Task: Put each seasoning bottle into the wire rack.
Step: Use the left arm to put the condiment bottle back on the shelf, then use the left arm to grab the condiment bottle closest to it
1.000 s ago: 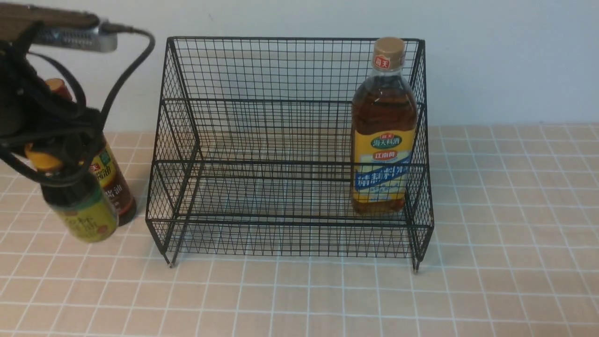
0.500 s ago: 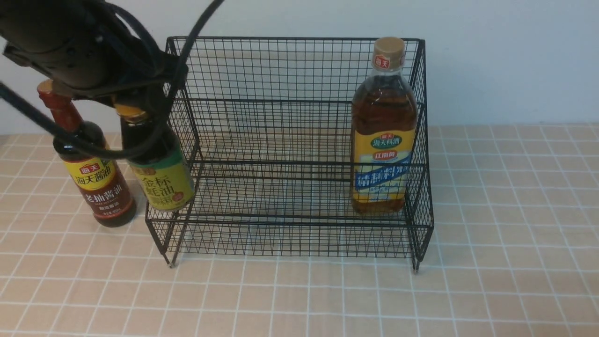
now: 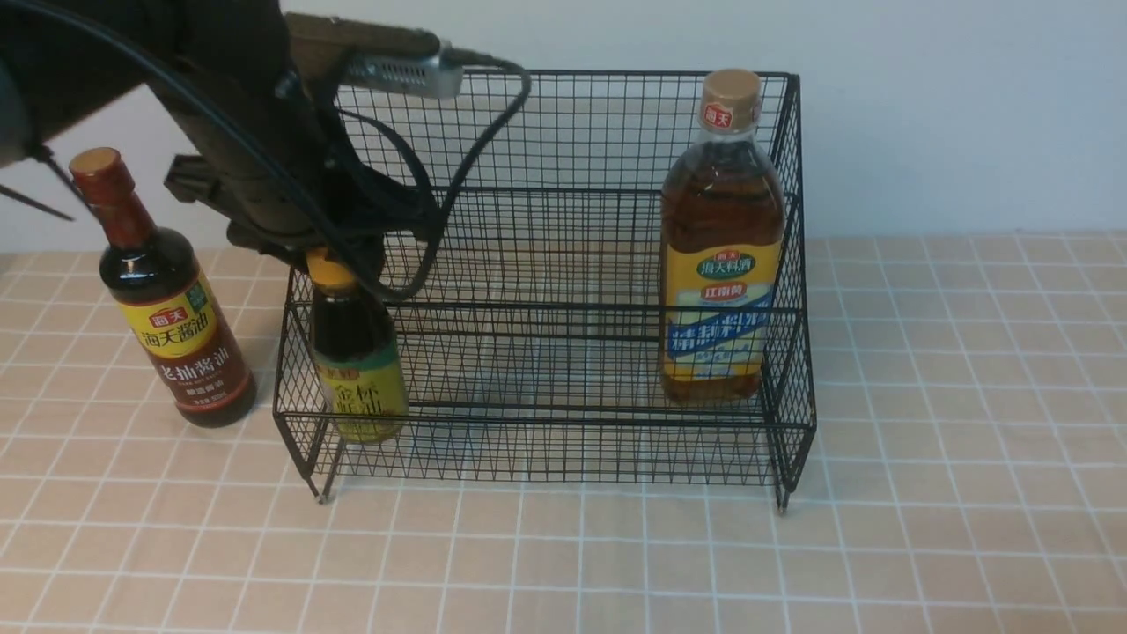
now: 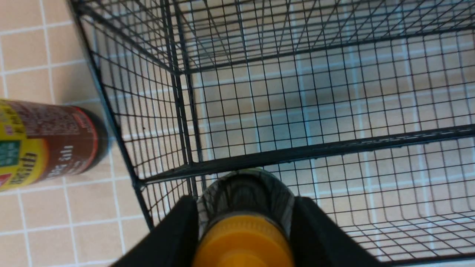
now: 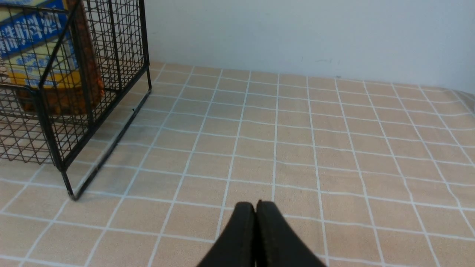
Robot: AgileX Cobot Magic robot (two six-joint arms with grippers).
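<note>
The black wire rack stands mid-table. My left gripper reaches down into its left end and is shut on the neck of the small dark bottle with the yellow cap. That bottle is upright in the lower tier, its base near the mesh floor. In the left wrist view the yellow cap fills the gap between my left gripper's fingers. The large amber bottle stands at the rack's right end. The tall soy bottle stands on the table left of the rack. My right gripper is shut and holds nothing.
The table is covered in tan tiles, with a white wall behind. In the right wrist view the rack's right corner and the amber bottle lie off to one side. The left arm's cables hang over the rack's upper tier.
My left arm has carried the small bottle rightwards from beside the soy bottle, over the rack's left side and down into the lower tier. The right gripper stays shut.
</note>
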